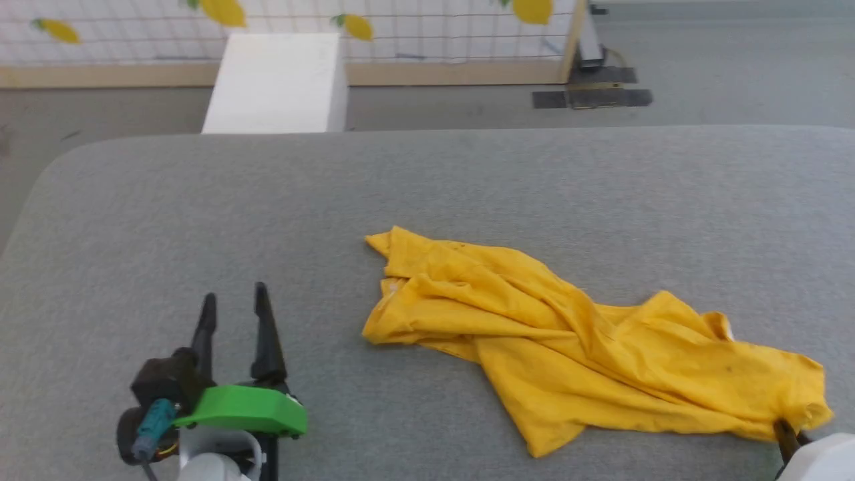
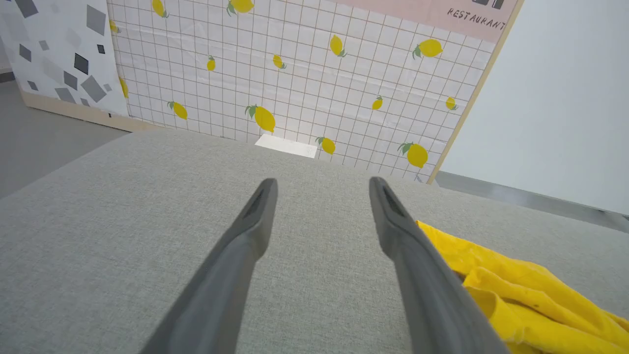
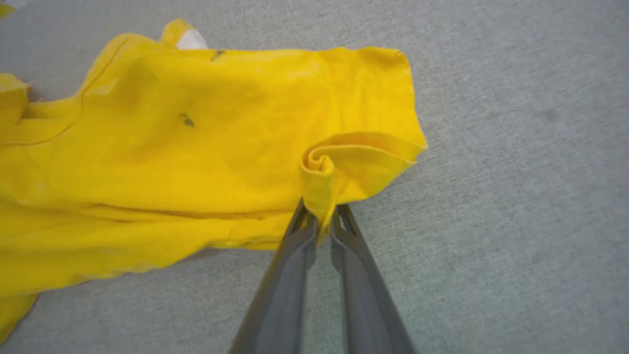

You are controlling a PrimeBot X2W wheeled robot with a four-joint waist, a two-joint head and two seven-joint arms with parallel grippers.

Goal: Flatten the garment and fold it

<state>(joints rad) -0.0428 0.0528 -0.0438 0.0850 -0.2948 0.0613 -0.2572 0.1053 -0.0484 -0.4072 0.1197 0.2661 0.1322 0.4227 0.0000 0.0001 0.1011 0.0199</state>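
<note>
One corner is all you hold: your right gripper (image 3: pixel 319 216) is clamped on a rolled edge of the garment (image 1: pixel 574 341), crumpled on the grey table (image 1: pixel 200 200); your left gripper (image 1: pixel 234 300) stands spread apart nearby. By the look of it, flattening and folding both remain.

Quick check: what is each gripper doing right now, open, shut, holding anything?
Left gripper: open, holding nothing.
Right gripper: shut on a rolled edge of the yellow T-shirt.
</note>
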